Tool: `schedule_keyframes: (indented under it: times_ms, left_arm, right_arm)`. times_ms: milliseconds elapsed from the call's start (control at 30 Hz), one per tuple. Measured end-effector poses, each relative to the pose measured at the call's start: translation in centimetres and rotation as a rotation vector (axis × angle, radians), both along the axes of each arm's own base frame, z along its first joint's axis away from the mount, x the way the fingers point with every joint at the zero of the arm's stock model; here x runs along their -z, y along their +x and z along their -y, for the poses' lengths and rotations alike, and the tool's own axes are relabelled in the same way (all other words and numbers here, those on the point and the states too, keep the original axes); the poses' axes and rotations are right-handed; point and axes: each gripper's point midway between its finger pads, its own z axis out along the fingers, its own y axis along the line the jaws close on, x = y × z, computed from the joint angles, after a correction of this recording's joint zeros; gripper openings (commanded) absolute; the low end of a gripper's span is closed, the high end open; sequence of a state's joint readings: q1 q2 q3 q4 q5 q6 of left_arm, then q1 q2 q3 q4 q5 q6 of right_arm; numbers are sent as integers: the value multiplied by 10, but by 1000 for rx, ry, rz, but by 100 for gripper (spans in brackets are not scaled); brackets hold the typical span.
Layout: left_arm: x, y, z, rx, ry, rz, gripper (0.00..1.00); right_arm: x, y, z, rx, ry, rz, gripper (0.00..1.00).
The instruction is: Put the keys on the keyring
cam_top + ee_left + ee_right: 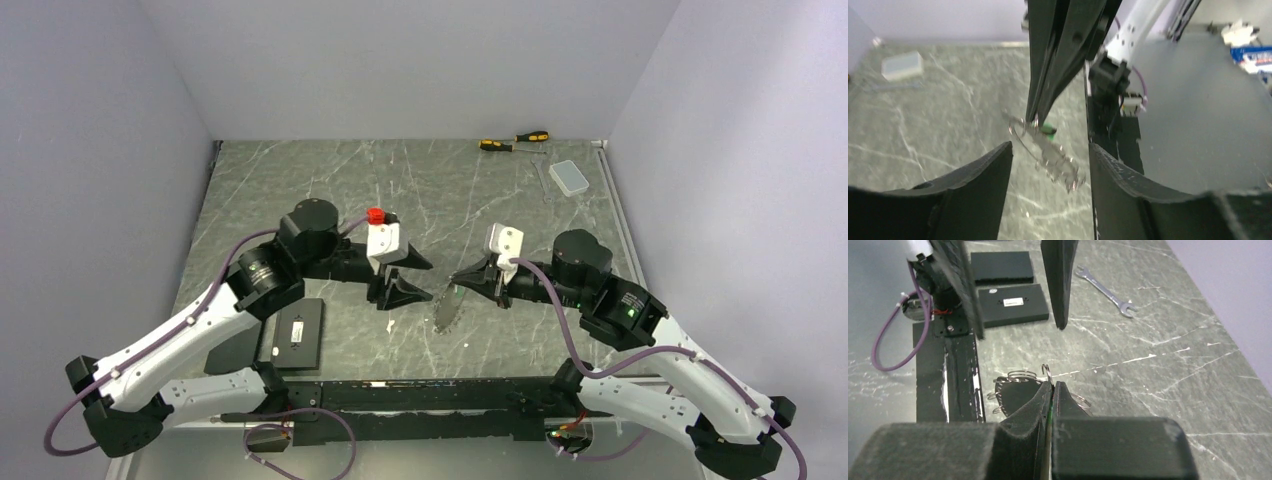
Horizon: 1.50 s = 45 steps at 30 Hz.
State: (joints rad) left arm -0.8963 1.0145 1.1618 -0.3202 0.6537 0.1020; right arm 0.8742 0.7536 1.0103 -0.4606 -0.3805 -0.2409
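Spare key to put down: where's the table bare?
Bare: the table at far left, from the wall across to the screwdrivers. Crowded: centre, around the ring; near left, by the black boxes; far right, by the clear box.

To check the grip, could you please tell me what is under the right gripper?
The keyring and green-headed key hang there; what the right gripper pinches is covered.

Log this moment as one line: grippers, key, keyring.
left gripper: open, empty | right gripper: shut on keyring | key: green head at right gripper's tip
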Motion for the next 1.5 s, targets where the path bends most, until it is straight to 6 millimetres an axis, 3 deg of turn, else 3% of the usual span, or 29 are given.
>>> schedule_keyframes:
  times_ms: [167, 300, 967, 1500]
  left_arm:
    - [38, 5, 3, 21, 124, -18, 47]
    - [48, 8, 5, 27, 156, -20, 39]
    - [40, 5, 25, 84, 176, -27, 30]
    - [50, 5, 26, 52, 246, -14, 35]
  right_arm:
    - [9, -8, 1, -41, -50, -24, 0]
    - [16, -10, 1, -58, -74, -43, 0]
    - [21, -16, 0, -85, -95, -39, 0]
    - [34, -15, -2, -78, -147, -58, 0]
